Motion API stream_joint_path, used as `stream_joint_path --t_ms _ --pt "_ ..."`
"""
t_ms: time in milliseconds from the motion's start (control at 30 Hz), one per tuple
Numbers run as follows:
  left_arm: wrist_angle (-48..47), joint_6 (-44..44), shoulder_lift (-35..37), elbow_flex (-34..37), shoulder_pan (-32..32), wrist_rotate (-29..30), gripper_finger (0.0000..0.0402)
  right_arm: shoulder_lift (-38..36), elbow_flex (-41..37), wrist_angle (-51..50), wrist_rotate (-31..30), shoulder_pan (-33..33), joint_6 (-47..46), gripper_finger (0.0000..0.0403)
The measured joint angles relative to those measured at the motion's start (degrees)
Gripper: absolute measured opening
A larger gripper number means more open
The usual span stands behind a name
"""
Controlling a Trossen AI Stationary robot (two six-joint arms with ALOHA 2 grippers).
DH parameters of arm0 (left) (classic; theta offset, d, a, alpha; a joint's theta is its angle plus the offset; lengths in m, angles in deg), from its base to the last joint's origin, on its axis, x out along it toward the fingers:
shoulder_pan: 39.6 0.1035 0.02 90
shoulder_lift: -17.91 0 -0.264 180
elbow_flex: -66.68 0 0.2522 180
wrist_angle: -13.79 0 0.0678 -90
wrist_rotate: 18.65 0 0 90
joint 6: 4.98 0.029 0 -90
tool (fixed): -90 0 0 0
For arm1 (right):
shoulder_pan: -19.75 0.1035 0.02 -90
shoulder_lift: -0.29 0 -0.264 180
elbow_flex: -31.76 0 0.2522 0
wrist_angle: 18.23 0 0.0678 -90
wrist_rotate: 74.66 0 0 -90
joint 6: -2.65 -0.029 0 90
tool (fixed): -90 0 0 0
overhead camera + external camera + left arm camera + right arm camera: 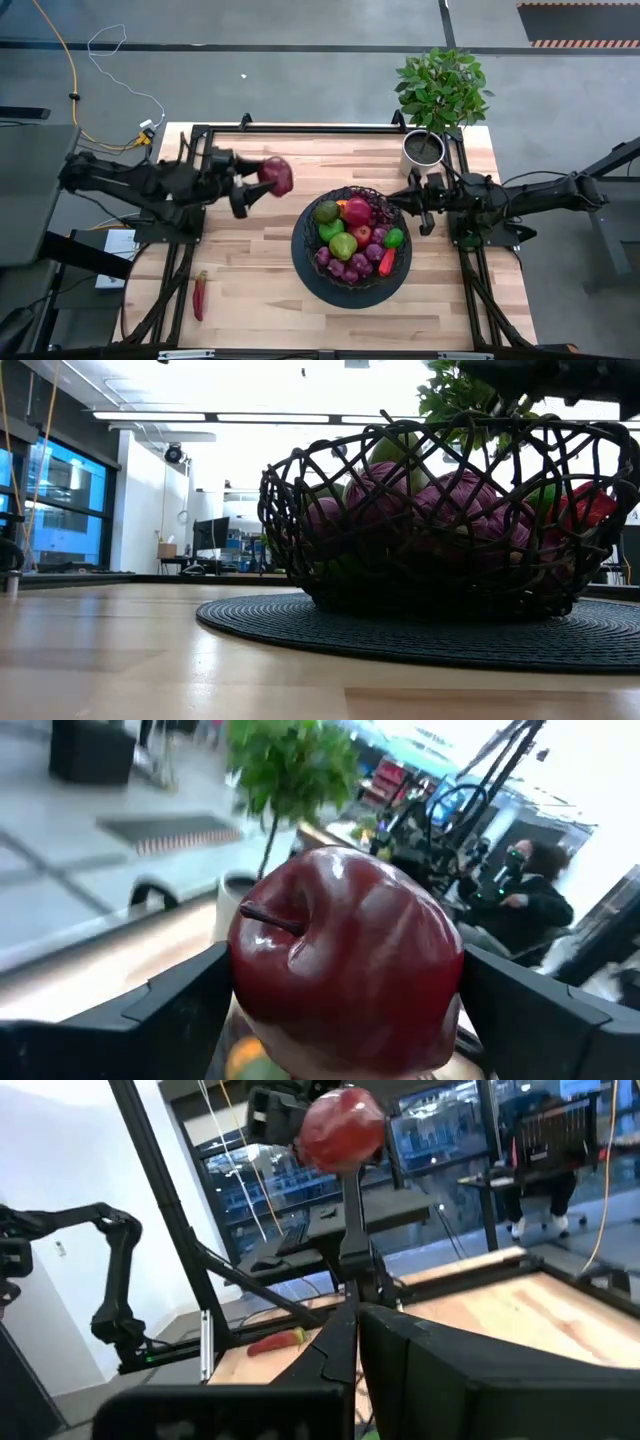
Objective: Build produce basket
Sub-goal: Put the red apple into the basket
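Observation:
My left gripper point(262, 184) holds a dark red apple point(277, 175) in the air, left of the basket point(302, 255); the right wrist view shows this apple point(342, 1125) high above the table. The black wire basket point(450, 520) stands on a round black mat point(300, 622). It holds green and red apples, purple grapes, a lime and other produce point(352, 240). My right gripper point(393, 199) is shut with nothing in it, level at the basket's right rim; its fingers point(355, 1325) point toward the left arm. My left gripper pinches the apple by two opposite sides point(240, 975), one finger point(175, 1005) on each side. The fingers lie level and point toward the table's right side. The apple is lifted clear of the table, its stem point(270, 917) turned sideways.
A red pepper point(200, 295) lies on the table near its left front corner. A grey pot with a green plant point(423, 148) stands at the far right, just behind my right gripper. Bare wood shows left of the basket and in front of it.

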Motion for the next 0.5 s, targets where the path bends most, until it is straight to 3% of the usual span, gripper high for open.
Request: stream_joint_path --t_ms 233,500 --pt "7.2 10.4 -5.6 0.0 8.4 -6.8 0.0349 2.4 6.2 -3.5 0.0 0.0 7.5 0.0" --pt "19.9 10.5 -17.4 0.0 6.9 -11.8 0.0349 3.2 7.7 -4.0 0.0 0.0 9.1 0.0"
